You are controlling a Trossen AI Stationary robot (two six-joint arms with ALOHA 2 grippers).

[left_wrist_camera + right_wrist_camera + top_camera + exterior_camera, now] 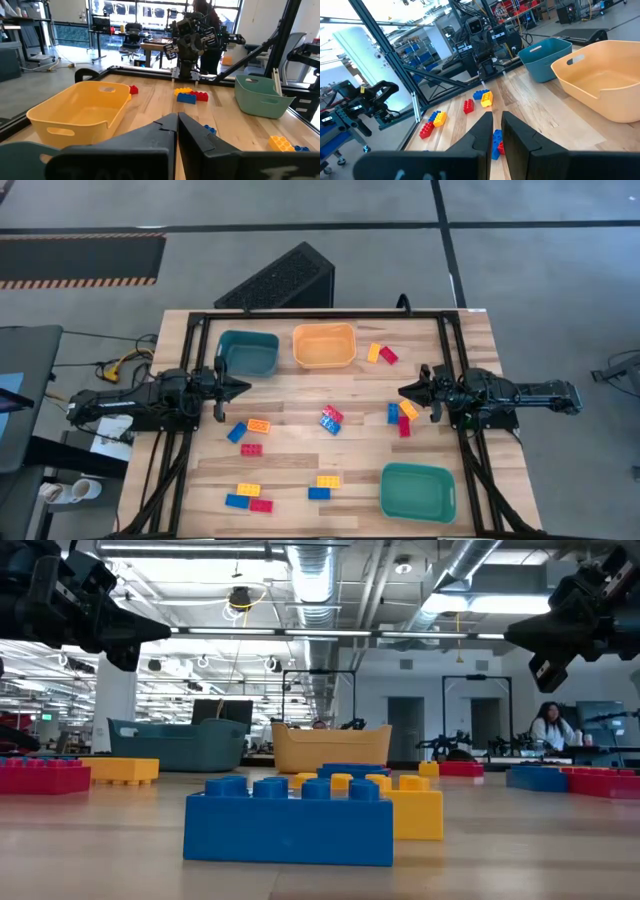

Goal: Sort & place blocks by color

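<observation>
Pale wood runs out under me, and both my claws hang above it with nothing in them. My left gripper (243,388) is pressed fully shut. My right gripper (405,391) shows only a thin slit between its fingers (485,131), too narrow to hold anything, and no brick sits in it.

Nearest my right claw, just ahead and below, lie a blue, a yellow and a red brick (403,415) crowded together and touching. Closest to my left claw are a blue brick (237,432), an orange one (258,425) and a red one (251,449). Between the 2 claws sits a red and blue pair (330,419), and further off are the rest of the blocks: 3 toward the table's near edge on my left side (248,497), 2 more beside them (322,486), and 2 past the orange bin (380,354).

My worry is the crowding. If I come down on the tight cluster by my right claw, I judge the fingers could catch 2 bricks of different colours or knock a neighbour away. Fingers this nearly closed would also push a brick, not straddle it, so they must spread first.

The teal bin (248,352) stands just beyond my left claw, the orange bin (324,345) beside it, the green bin (417,490) off my right claw's side. Their walls and the black frame (320,315) around the table are what I must clear. A person (550,727) sits far off in the room.
</observation>
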